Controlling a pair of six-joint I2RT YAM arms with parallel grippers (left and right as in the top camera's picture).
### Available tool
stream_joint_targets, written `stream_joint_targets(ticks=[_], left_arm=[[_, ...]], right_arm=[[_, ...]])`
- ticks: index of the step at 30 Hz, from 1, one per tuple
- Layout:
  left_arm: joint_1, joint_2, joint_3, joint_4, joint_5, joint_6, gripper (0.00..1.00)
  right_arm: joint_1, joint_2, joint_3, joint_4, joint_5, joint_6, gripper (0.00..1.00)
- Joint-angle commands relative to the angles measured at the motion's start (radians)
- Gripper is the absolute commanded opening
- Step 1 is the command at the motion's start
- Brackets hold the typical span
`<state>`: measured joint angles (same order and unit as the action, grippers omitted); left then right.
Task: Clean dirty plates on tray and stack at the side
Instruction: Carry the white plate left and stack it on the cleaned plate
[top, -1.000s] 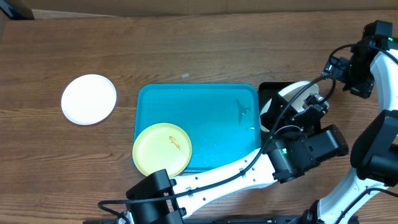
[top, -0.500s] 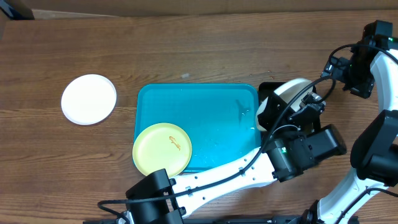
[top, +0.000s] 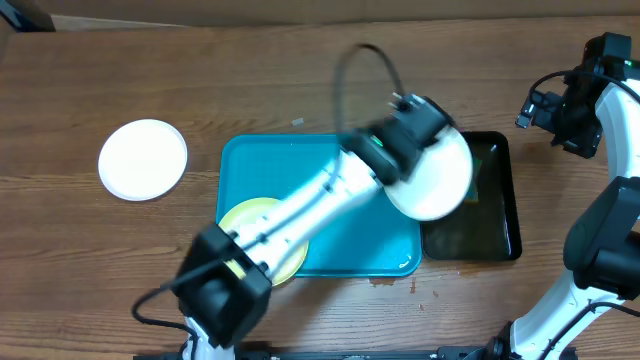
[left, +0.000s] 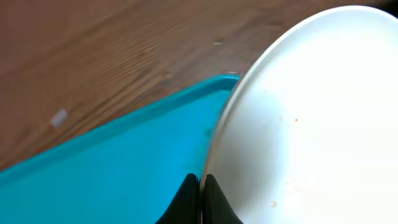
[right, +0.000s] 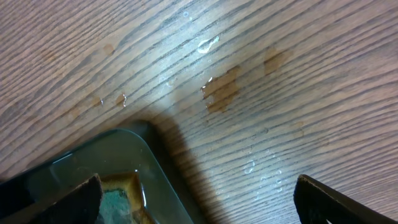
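My left gripper (top: 402, 170) is shut on the rim of a white plate (top: 435, 178) and holds it in the air over the seam between the turquoise tray (top: 270, 170) and the black tray. In the left wrist view the jaws (left: 200, 186) pinch the plate's edge; the plate (left: 311, 124) carries a few tiny specks, with the tray (left: 118, 174) below. A pale yellow plate (top: 290, 262) with an orange smear lies in the tray's front left corner, partly hidden by my left arm. Another white plate (top: 143, 160) lies on the table at the left. My right gripper (top: 542, 105) is open and empty.
The black tray (top: 490, 215) holds water right of the turquoise tray; its corner and a sponge (right: 118, 199) show in the right wrist view between my open fingers (right: 199, 205). Water drops and brown stains (right: 221, 90) mark the wood there. A cardboard edge (top: 25, 15) runs along the back.
My left arm has swung from the front right up over the turquoise tray, carrying the white plate out of the black tray and leftward. The right arm has not moved.
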<state>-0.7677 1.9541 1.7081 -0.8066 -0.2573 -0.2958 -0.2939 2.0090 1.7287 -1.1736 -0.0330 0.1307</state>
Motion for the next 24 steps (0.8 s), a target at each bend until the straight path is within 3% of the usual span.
stream_joint_targets(ticks=[1, 9, 16, 24], left_arm=[[0.198, -0.028, 0.024, -0.013, 0.306, -0.062, 0.04], [0.750, -0.028, 0.024, -0.135, 0.536, -0.087, 0.04], [1.224, -0.028, 0.024, -0.269, 0.546, -0.086, 0.04], [1.578, -0.028, 0.013, -0.329, 0.543, -0.086, 0.04]], right_arm=[[-0.003, -0.019, 0.011, 0.003, 0.006, 0.004, 1.00], [-0.003, -0.019, 0.011, 0.003, 0.006, 0.004, 1.00], [-0.003, -0.019, 0.011, 0.003, 0.006, 0.004, 1.00], [-0.003, -0.019, 0.011, 0.003, 0.006, 0.004, 1.00]])
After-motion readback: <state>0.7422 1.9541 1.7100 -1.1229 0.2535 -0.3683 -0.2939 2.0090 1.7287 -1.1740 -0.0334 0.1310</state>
